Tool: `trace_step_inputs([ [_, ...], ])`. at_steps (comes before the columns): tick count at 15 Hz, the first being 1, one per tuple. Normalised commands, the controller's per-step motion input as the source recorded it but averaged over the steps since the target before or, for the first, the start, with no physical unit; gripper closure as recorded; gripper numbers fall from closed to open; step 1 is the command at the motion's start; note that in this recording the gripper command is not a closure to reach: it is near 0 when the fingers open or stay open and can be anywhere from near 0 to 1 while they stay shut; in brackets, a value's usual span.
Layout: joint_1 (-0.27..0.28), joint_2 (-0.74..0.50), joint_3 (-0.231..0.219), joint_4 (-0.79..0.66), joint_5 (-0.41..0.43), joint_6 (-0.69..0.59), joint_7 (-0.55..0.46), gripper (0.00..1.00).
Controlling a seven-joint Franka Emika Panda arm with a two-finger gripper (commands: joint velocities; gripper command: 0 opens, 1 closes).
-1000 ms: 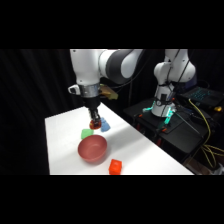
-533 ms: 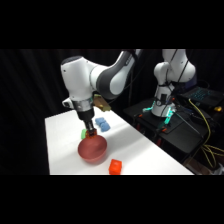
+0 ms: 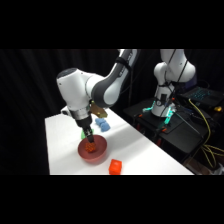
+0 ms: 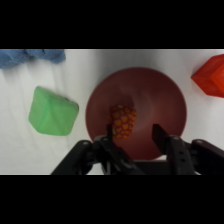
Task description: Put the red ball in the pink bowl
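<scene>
Red ball (image 4: 123, 121) sits inside the pink bowl (image 4: 165, 95), a bit left of the bowl's centre in the wrist view; side view shows it low in the bowl (image 3: 102, 148) under the arm. Gripper (image 4: 136, 134) is released: fingers spread, ball next to the left finger (image 4: 109, 136), right finger well clear of it. Can't tell if the left finger is touching the ball or just beside it.

Task looks essentially done; only the retreat remains. Risks from here:
- if the left finger is in contact, a sideways or tilted lift could drag the ball up the shallow wall and over the rim
- ball is roundish, could roll if nudged
- fingertips are around or above the bowl's rim, so a sideways move before rising could catch the rim and shove or tip the bowl

Neighbours: green block (image 4: 52, 111) just beside the bowl on one side, orange-red cube (image 4: 212, 76) near the other, blue thing (image 4: 30, 56) further off on the table (image 3: 140, 150). A pushed bowl would knock into these.
</scene>
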Motion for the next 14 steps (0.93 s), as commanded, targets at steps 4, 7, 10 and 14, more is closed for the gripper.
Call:
trace_step_inputs([
  [4, 0.041, -0.22, -0.005, 0.15, 0.030, -0.45, -0.15, 0.00],
  [7, 0.054, -0.38, -0.001, 0.08, 0.010, -0.47, -0.10, 0.00],
  [10, 0.049, -0.37, 0.000, 0.01, -0.009, -0.34, -0.03, 0.00],
  [14, 0.034, -0.31, -0.001, -0.08, -0.063, -0.18, 0.00, 0.00],
])
